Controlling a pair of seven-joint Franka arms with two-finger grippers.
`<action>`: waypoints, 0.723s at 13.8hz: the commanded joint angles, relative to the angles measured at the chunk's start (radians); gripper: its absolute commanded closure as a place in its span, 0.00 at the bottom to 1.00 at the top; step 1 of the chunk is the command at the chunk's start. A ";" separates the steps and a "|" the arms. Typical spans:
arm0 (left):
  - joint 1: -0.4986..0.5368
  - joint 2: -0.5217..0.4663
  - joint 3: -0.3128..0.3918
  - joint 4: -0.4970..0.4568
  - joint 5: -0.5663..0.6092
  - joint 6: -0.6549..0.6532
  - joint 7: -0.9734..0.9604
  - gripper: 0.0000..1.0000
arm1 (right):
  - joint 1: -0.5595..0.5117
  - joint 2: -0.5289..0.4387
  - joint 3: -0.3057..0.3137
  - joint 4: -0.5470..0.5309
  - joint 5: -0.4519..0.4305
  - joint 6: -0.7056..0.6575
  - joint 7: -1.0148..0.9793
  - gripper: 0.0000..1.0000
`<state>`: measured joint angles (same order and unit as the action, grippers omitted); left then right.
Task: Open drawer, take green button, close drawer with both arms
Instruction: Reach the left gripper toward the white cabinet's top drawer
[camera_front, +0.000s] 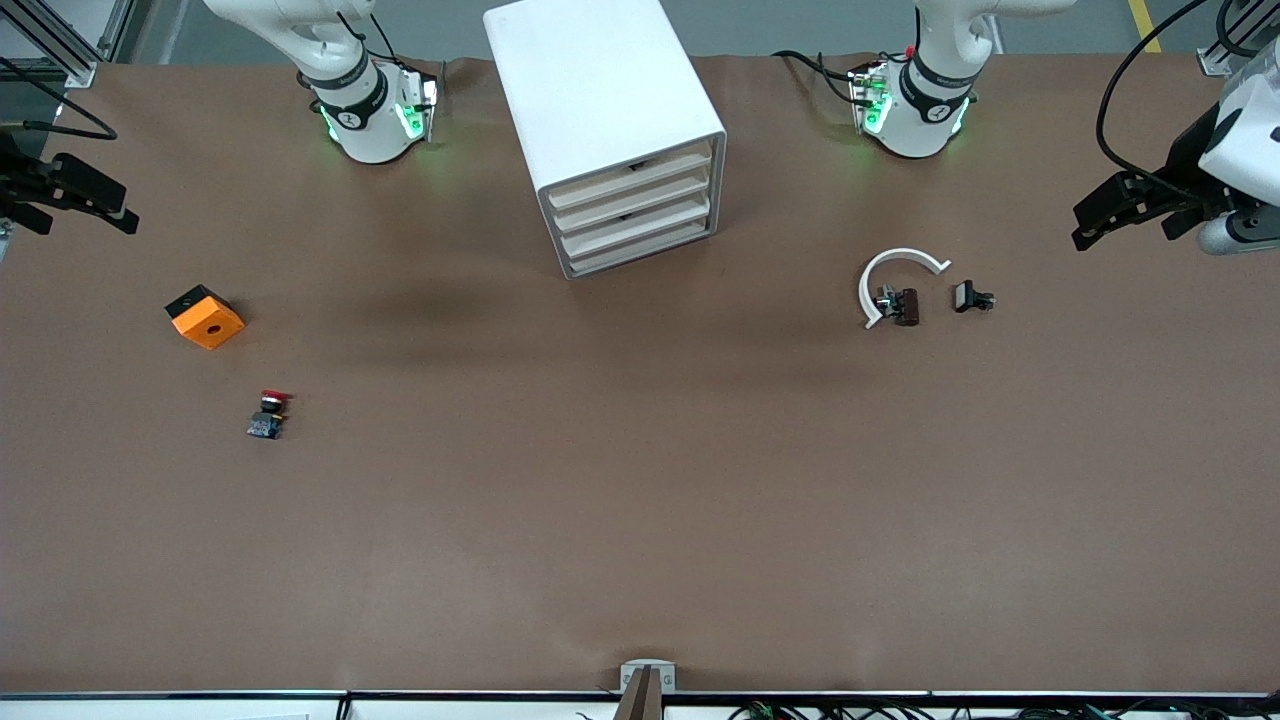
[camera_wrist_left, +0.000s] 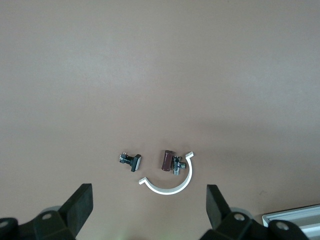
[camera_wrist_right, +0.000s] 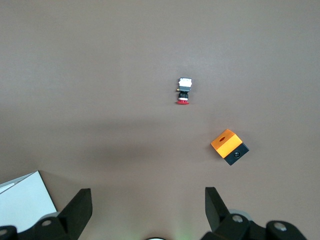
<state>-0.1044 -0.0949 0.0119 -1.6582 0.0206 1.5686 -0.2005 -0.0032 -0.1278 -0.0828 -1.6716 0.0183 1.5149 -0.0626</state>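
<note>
The white drawer cabinet (camera_front: 610, 120) stands at the middle of the table near the arms' bases, and all its drawers (camera_front: 635, 215) are shut. The green-capped button is out of view. A like button with a red cap (camera_front: 268, 412) lies on the table toward the right arm's end; it also shows in the right wrist view (camera_wrist_right: 184, 92). My left gripper (camera_front: 1090, 222) is open and empty, up over the left arm's end of the table; its jaws stand wide apart in the left wrist view (camera_wrist_left: 149, 210). My right gripper (camera_front: 88, 222) is open and empty over the right arm's end (camera_wrist_right: 148, 212).
An orange and black block (camera_front: 205, 318) lies near the red-capped button (camera_wrist_right: 228, 146). Toward the left arm's end lie a white C-shaped clip (camera_front: 895, 275), a brown piece with a metal fitting (camera_front: 900, 305) and a small black part (camera_front: 970, 297). The table's front edge (camera_front: 640, 690) is nearest the camera.
</note>
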 joint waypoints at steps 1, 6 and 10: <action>-0.001 0.012 0.000 0.023 -0.001 -0.018 0.009 0.00 | 0.006 -0.027 0.003 -0.022 -0.006 0.008 0.023 0.00; 0.002 0.070 0.000 0.063 -0.002 -0.042 0.003 0.00 | 0.006 -0.033 0.002 -0.022 -0.003 0.007 0.023 0.00; -0.024 0.170 -0.012 0.069 -0.001 -0.083 -0.060 0.00 | 0.012 -0.033 0.003 -0.016 -0.001 0.004 0.021 0.00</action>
<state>-0.1120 0.0148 0.0086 -1.6263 0.0206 1.5313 -0.2116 -0.0016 -0.1353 -0.0804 -1.6715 0.0186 1.5165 -0.0606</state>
